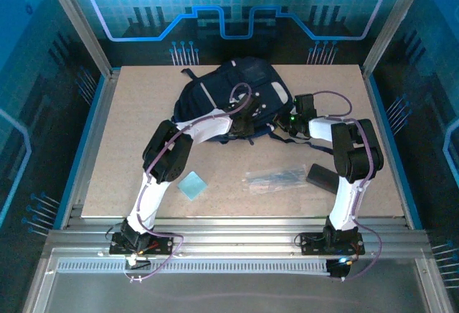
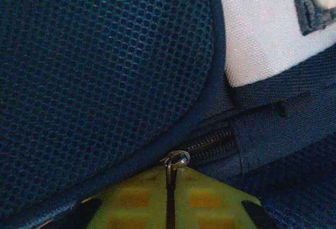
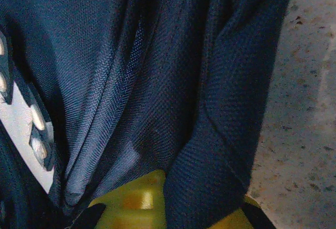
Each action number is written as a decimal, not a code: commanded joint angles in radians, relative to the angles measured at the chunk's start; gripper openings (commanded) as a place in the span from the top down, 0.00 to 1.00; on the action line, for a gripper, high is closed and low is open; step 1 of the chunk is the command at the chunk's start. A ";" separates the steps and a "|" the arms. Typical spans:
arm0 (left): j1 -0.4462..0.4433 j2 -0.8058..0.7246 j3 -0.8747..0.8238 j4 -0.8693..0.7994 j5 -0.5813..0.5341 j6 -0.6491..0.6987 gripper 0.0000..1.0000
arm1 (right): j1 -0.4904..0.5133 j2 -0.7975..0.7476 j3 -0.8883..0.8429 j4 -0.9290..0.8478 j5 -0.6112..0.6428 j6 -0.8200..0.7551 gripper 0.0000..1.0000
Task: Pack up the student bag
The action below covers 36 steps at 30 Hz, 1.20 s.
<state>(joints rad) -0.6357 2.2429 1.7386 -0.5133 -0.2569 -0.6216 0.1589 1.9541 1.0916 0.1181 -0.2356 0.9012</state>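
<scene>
Near edge of table (image 1: 129,148): teal square (image 1: 192,184), clear packet (image 1: 276,177) and black case (image 1: 324,177) lay apart. Further back, left fingers (image 2: 174,195) were pressed together at a metal zip pull (image 2: 176,160), apparently pinching it. Right fingers (image 3: 139,200) pinched a navy fabric fold. Student bag (image 1: 215,87) lay far-centre on the table.

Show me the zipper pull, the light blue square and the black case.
zipper pull (image 2: 177,159), left wrist view, its metal loop.
light blue square (image 1: 192,184), top external view, its middle.
flat black case (image 1: 321,178), top external view, its exposed top face.
</scene>
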 commanded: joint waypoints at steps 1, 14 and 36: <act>0.038 -0.021 -0.059 -0.014 0.001 0.013 0.96 | 0.015 -0.034 -0.015 -0.024 -0.012 -0.024 1.00; 0.101 -0.210 -0.155 -0.154 0.137 0.143 1.00 | -0.039 -0.044 0.032 -0.107 0.076 -0.085 1.00; 0.098 -0.399 -0.227 -0.247 0.410 0.322 1.00 | -0.139 0.180 0.503 -0.388 0.096 -0.208 0.69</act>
<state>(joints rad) -0.4995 1.8973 1.5101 -0.6991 0.0933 -0.2996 0.0532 2.1136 1.5047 -0.2775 -0.2039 0.7101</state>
